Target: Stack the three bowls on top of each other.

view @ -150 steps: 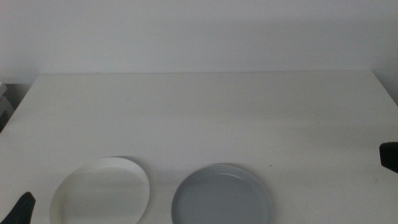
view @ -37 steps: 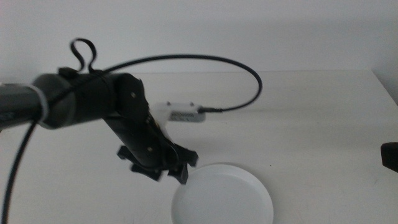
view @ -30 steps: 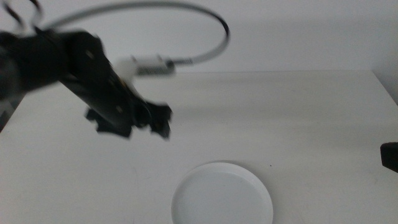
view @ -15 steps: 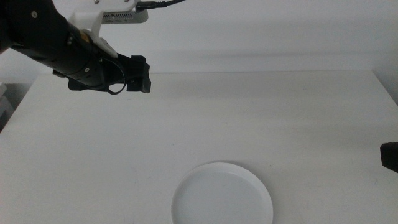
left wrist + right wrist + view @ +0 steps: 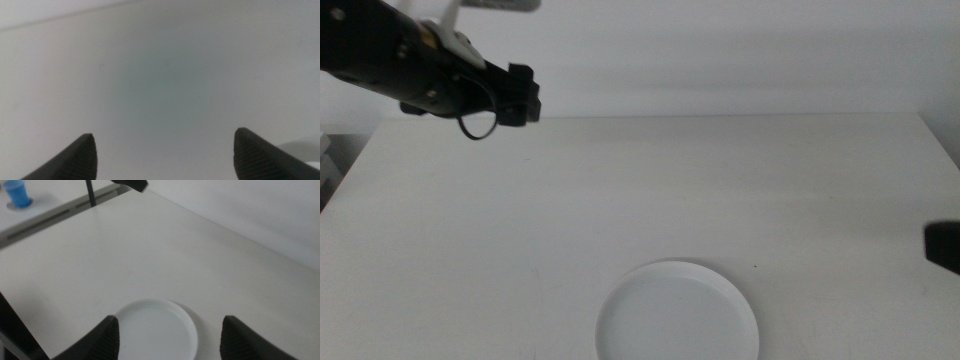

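A white bowl [image 5: 677, 312] sits near the table's front edge, right of centre. It also shows in the right wrist view [image 5: 155, 330]. The grey and pale mint green bowls are hidden or out of view. My left gripper [image 5: 525, 95] hangs high over the far left of the table, well away from the bowl. In its wrist view the left gripper [image 5: 162, 145] is open and empty over bare table. My right gripper [image 5: 175, 325] is open and empty, with the white bowl between its jaws in the picture. It waits at the right edge [image 5: 945, 245].
The white table [image 5: 740, 190] stretches back to a pale wall. The right wrist view shows a blue cup [image 5: 15, 192] on a side surface beyond the table and the left arm's tip [image 5: 132, 184].
The white bowl, once left of the grey one, now covers it. My left arm has let go and risen away to the far left.
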